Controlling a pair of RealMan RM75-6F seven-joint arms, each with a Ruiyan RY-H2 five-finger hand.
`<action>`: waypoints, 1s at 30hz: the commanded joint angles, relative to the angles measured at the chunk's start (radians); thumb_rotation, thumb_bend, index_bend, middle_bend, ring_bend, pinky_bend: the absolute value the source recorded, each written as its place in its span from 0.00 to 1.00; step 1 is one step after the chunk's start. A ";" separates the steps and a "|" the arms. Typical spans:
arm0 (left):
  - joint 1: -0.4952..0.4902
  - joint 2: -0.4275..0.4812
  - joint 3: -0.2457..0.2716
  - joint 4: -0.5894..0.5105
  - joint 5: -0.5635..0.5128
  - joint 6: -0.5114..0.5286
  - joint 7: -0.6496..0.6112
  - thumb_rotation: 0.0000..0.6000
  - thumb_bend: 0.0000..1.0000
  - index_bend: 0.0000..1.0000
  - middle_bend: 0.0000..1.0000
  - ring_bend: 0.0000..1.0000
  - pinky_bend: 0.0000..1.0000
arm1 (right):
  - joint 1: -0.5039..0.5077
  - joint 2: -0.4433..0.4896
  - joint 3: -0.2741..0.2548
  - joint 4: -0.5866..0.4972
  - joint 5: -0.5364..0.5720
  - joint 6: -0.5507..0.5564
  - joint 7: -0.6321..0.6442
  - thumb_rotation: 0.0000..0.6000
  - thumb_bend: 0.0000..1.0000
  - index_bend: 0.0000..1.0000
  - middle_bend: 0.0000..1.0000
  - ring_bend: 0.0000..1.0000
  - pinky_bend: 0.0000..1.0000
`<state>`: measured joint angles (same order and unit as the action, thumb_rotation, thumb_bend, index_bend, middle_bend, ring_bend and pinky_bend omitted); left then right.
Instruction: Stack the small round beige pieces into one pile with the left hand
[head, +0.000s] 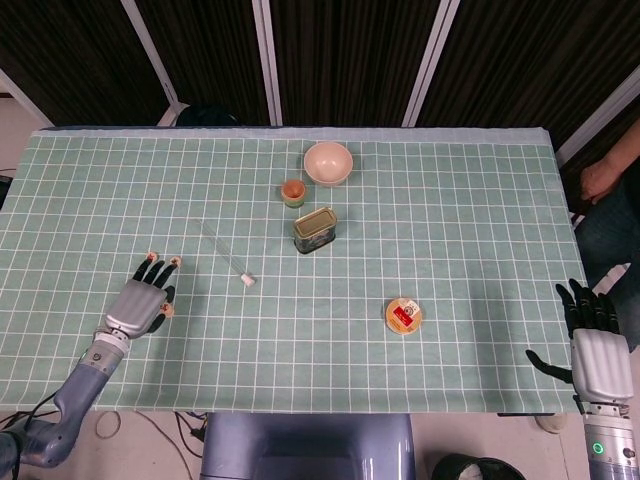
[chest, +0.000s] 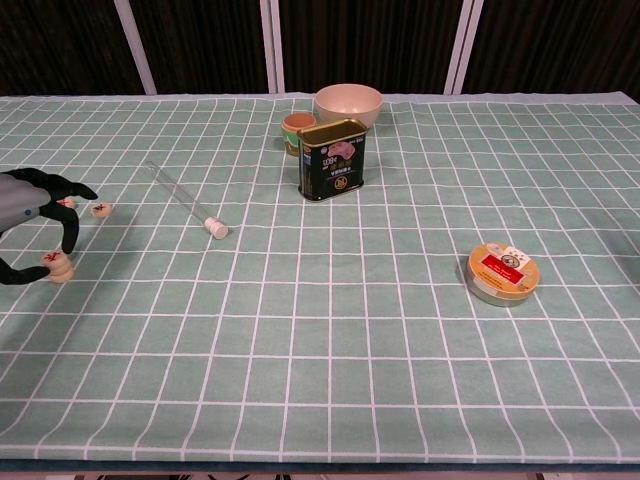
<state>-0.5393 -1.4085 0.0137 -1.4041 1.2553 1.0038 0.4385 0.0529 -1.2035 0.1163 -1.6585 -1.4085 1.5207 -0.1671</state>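
At the near left edge of the table (chest: 330, 400) the left hand (head: 133, 305) hangs low over the green checked cloth, palm down, its dark fingers (chest: 70, 236) spread and curved downward. Under it sits a small stack of beige pieces (chest: 54, 266) with a red mark on top — the thumb curls in from the near side and one finger comes down just behind it, so the stack lies between the two. Whether they press on it or only bracket it I cannot tell from either view. Just past the fingertips lie two more loose pieces: one (chest: 100, 209) a little to the right of the hand, the other (chest: 68, 203) partly hidden behind a finger. In the head view they show as small pale dots at the fingertips.

On the opposite side, off the near right corner of the table, the right hand (head: 597, 352) is held level with its fingers extended and apart, holding nothing.

Further in, a round tin (chest: 502, 273) with an orange and red lid lies to the right of centre. A thin clear tube (chest: 185, 198) with a white cap lies at a slant, right of the loose pieces. Beyond the middle stands a dark green can (chest: 332, 159), behind it a small orange cup (chest: 297, 126), and furthest back a pale bowl (chest: 348, 102).
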 joint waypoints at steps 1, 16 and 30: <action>0.001 -0.001 0.000 0.001 0.003 0.000 0.000 1.00 0.33 0.44 0.06 0.00 0.00 | 0.000 0.000 0.001 0.000 0.000 0.001 0.001 1.00 0.23 0.07 0.01 0.03 0.00; 0.011 0.006 -0.003 -0.008 0.014 0.013 0.005 1.00 0.33 0.44 0.05 0.00 0.00 | 0.001 -0.001 0.001 0.001 0.001 0.000 -0.001 1.00 0.23 0.07 0.01 0.03 0.00; 0.015 -0.005 -0.011 0.006 -0.018 0.005 0.043 1.00 0.33 0.40 0.04 0.00 0.00 | 0.001 0.000 0.002 -0.001 0.004 -0.001 -0.002 1.00 0.23 0.07 0.01 0.03 0.00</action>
<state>-0.5241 -1.4124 0.0026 -1.3988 1.2385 1.0090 0.4803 0.0542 -1.2035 0.1181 -1.6594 -1.4049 1.5194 -0.1690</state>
